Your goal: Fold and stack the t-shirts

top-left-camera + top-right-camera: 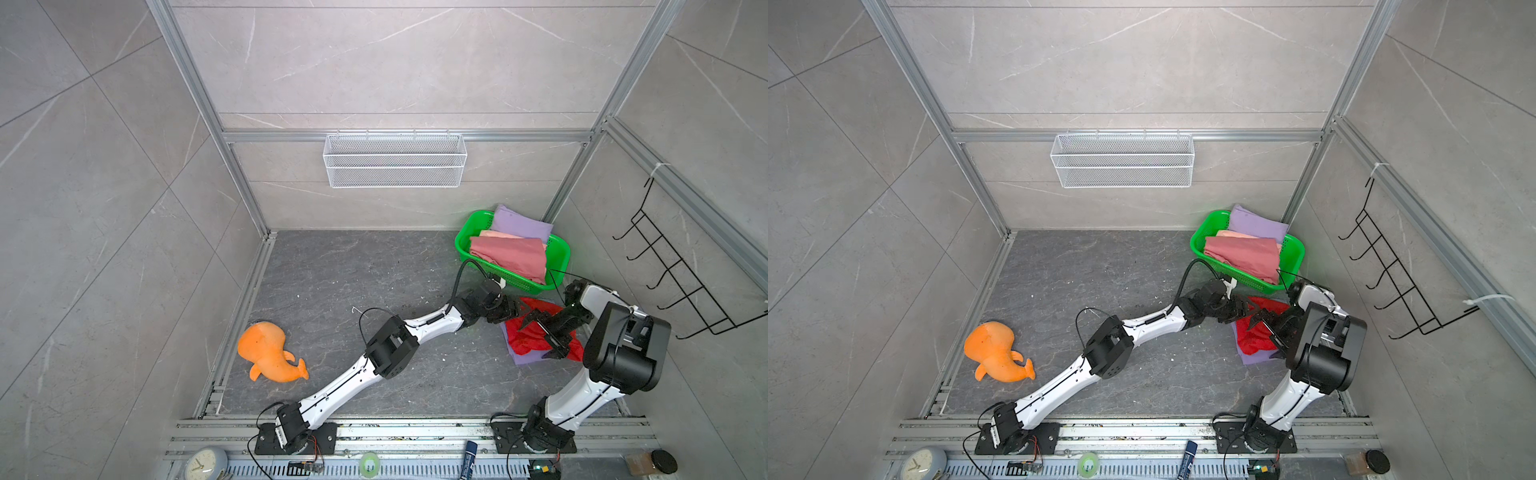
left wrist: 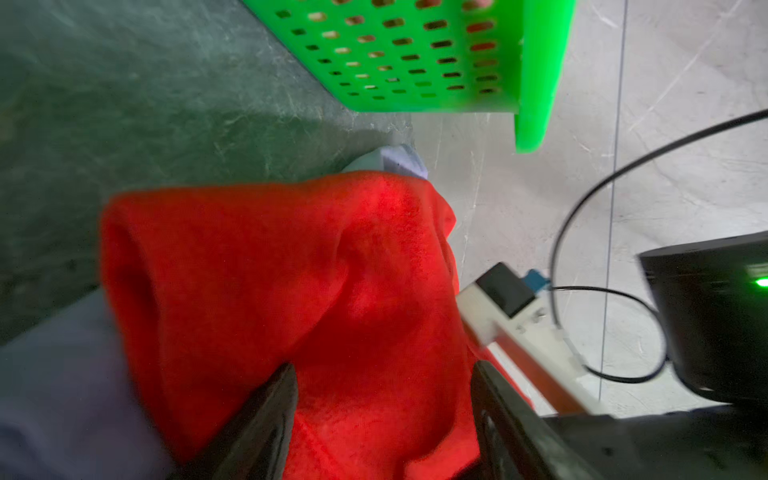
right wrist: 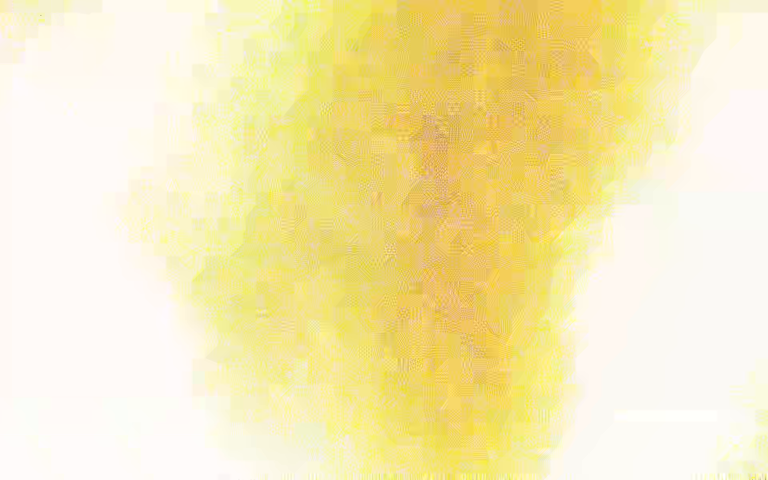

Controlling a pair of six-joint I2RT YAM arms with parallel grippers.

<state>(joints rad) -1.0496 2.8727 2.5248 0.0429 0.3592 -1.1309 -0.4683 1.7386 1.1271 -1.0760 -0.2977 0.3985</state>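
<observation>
Two robot hands meet over a red t-shirt point(image 1: 546, 309) that lies on the dark surface point(image 1: 332, 291) just in front of the green basket point(image 1: 463, 243). The red t-shirt sits crumpled on a folded lavender t-shirt point(image 1: 523, 357), whose edge shows on the side away from the basket. The left hand point(image 2: 382, 370) has its fingers partly apart, astride a ridge of red cloth that fills the gap between them; no firm pinch can be made out. The right hand point(image 1: 536, 340) hangs over the same shirt with its fingers spread wide, holding nothing.

Inside the basket lie a dusty rose t-shirt point(image 1: 511, 253), a pale peach t-shirt point(image 1: 498, 235) and a second lavender t-shirt point(image 1: 521, 224). An orange plush toy point(image 1: 268, 353) lies well apart from the basket. The right wrist view shows only a yellow blur.
</observation>
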